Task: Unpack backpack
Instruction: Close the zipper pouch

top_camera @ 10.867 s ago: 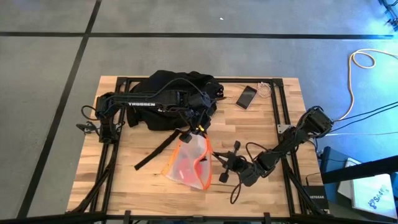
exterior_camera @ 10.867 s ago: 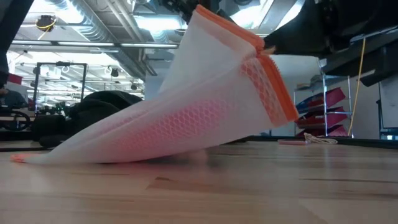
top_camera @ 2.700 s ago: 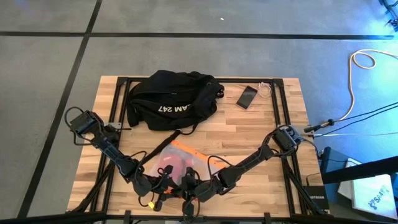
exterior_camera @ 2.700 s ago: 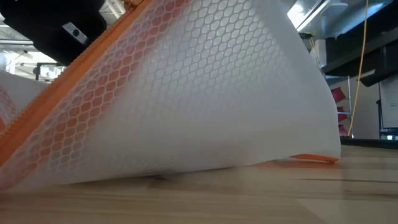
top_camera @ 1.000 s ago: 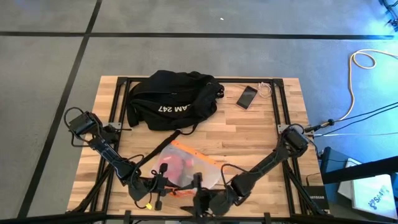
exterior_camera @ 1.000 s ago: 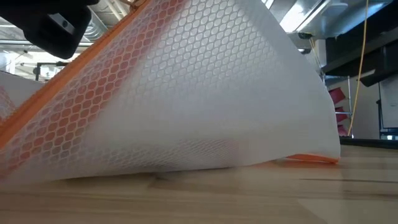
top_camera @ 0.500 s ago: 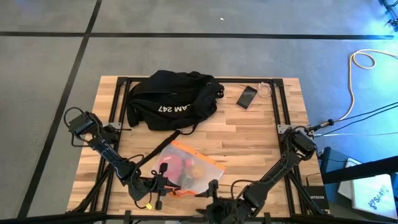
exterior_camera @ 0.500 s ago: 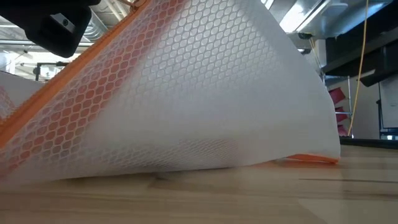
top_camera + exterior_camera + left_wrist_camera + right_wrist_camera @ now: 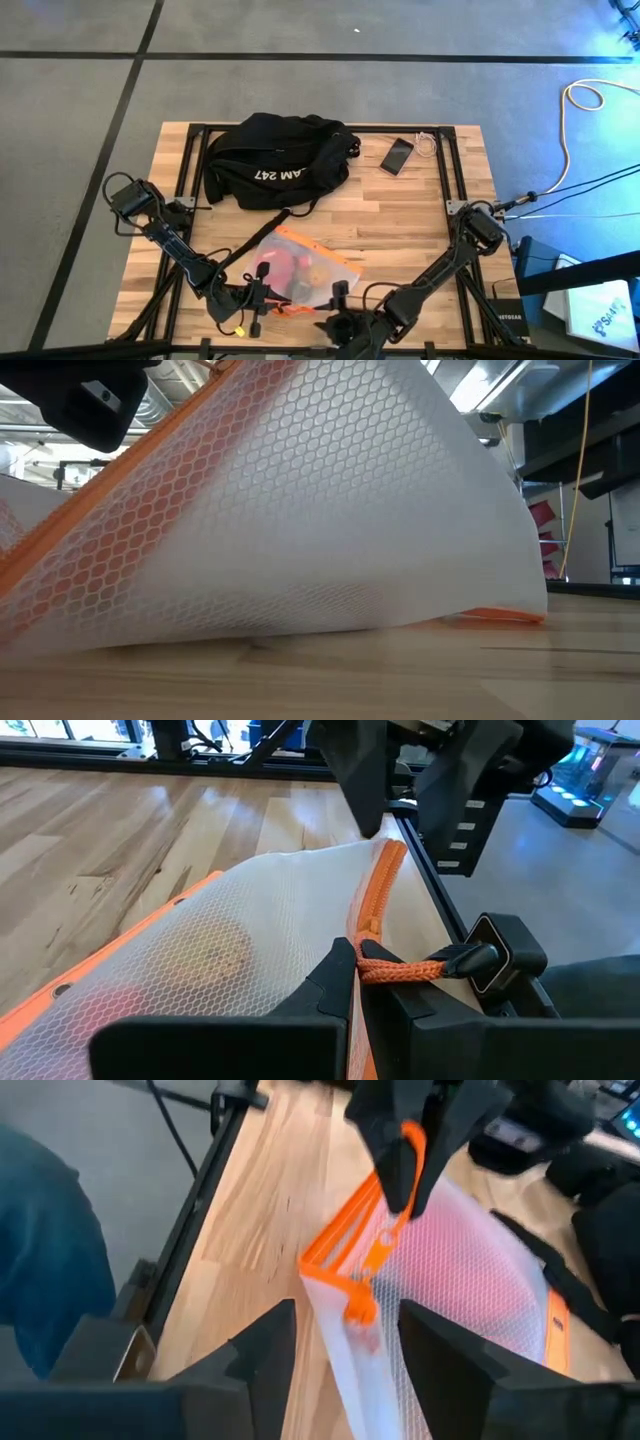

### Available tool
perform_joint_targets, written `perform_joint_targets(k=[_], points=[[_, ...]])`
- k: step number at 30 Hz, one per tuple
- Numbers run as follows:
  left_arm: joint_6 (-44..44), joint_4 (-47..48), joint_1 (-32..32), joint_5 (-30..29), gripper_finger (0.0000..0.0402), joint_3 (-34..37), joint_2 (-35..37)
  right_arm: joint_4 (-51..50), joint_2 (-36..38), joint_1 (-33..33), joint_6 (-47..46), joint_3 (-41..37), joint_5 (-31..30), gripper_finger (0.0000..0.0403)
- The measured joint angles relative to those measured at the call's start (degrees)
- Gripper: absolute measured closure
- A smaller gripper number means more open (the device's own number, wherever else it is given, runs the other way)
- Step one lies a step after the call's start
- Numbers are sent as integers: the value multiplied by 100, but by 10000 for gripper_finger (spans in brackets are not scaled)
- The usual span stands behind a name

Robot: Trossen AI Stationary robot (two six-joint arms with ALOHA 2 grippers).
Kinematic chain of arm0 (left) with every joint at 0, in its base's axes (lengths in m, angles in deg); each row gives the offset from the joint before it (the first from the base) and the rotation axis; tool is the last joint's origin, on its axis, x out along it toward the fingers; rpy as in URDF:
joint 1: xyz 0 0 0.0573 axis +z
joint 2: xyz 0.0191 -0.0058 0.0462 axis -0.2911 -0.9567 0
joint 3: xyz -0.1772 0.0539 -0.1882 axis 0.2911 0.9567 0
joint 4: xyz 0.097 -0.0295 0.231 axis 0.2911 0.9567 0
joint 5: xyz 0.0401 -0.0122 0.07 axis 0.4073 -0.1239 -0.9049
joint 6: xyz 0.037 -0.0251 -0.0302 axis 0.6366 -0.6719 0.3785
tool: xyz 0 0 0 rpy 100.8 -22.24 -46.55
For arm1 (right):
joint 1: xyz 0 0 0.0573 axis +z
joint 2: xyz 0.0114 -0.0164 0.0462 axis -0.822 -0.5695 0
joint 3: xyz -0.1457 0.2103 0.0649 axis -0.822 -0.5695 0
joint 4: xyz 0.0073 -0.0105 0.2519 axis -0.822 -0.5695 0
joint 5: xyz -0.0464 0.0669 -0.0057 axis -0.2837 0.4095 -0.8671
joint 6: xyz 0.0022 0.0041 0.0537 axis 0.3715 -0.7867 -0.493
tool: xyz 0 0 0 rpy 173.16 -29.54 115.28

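Note:
The black backpack (image 9: pixel 275 160) lies at the table's far middle, with no gripper touching it. Near the front edge lies a white mesh pouch (image 9: pixel 305 270) with orange trim, with red and yellowish things inside. Its near end is raised, and the rest of it rests on the table (image 9: pixel 400 670). My left gripper (image 9: pixel 262 298) is shut on its orange edge. My right gripper (image 9: pixel 338 298) stands open just right of it. The pouch's near corner (image 9: pixel 350 1305) lies ahead of the right gripper's fingers, between them, and I see no contact. My left gripper pinches the pouch's orange zip edge (image 9: pixel 378 925) between its two fingers, at the raised near end. An orange cord (image 9: pixel 410 970) comes out beside the fingers. The fingers come in nearly level from the table's left. The pouch slopes down from the hold onto the table.
A black phone (image 9: pixel 396 155) and a white cable (image 9: pixel 428 145) lie at the far right. A backpack strap (image 9: pixel 250 245) trails toward the pouch. Bare wood lies right of the pouch, and black frame rails (image 9: pixel 447 190) run along the table's sides.
My right gripper has shifted toward the near edge and a little to the table's left. It has tipped downward toward the pouch's near corner. The pouch has moved toward the near edge.

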Motion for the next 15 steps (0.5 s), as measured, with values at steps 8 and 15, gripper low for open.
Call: perform_joint_targets(k=[8, 15], points=[[0, 0, 0, 2, 401, 0, 0, 0, 0, -131, -47, -8, 120, 256], [-1, -5, 0, 3, 401, 0, 0, 60, -13, -238, -26, -121, 146, 262]])
